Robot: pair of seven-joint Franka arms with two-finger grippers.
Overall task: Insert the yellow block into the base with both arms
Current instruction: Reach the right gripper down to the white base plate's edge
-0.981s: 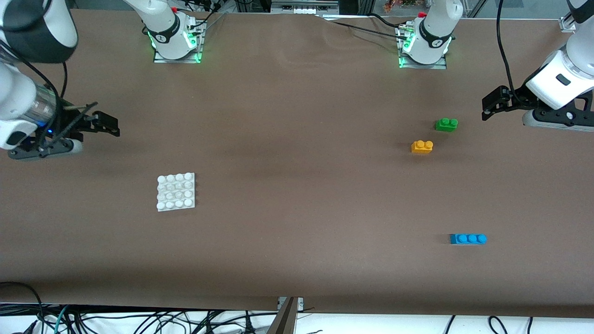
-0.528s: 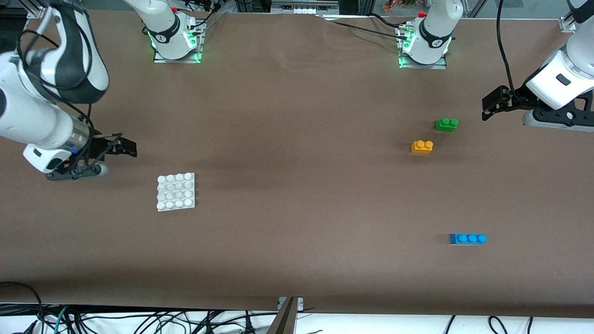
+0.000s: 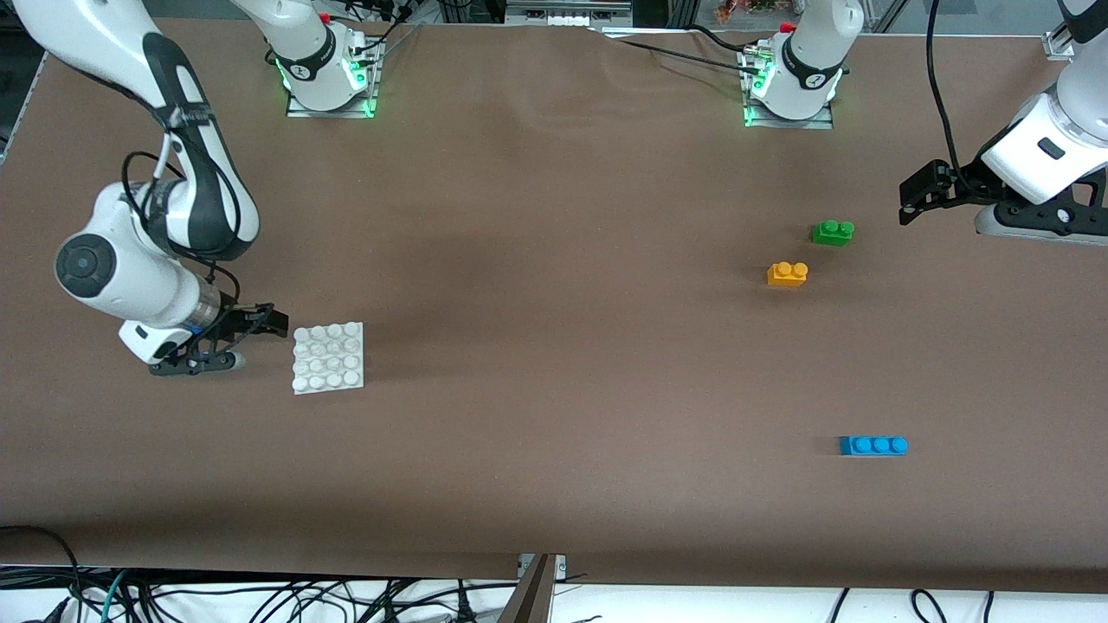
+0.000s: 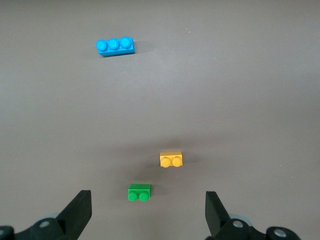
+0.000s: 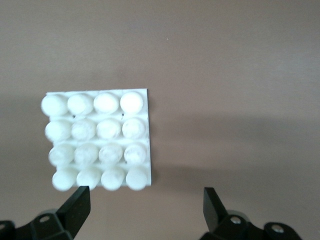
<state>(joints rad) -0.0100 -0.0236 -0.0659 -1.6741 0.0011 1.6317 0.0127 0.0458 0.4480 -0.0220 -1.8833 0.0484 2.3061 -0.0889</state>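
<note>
The yellow block (image 3: 787, 273) lies on the brown table toward the left arm's end, and also shows in the left wrist view (image 4: 171, 159). The white studded base (image 3: 328, 357) lies flat toward the right arm's end. My right gripper (image 3: 262, 331) is open and empty, low over the table just beside the base's edge. In the right wrist view the base (image 5: 97, 140) lies just ahead of the open right gripper (image 5: 145, 209). My left gripper (image 3: 914, 197) is open and empty over the table at the left arm's end, waiting; its wrist view shows it open (image 4: 147, 212).
A green two-stud brick (image 3: 833, 232) lies just beside the yellow block, farther from the front camera, and also shows in the left wrist view (image 4: 139, 192). A blue three-stud brick (image 3: 873, 445) lies nearer to the front camera (image 4: 115, 46).
My right arm has swung toward the front camera and down, bringing its gripper next to the base. The left arm and all bricks have not moved.
</note>
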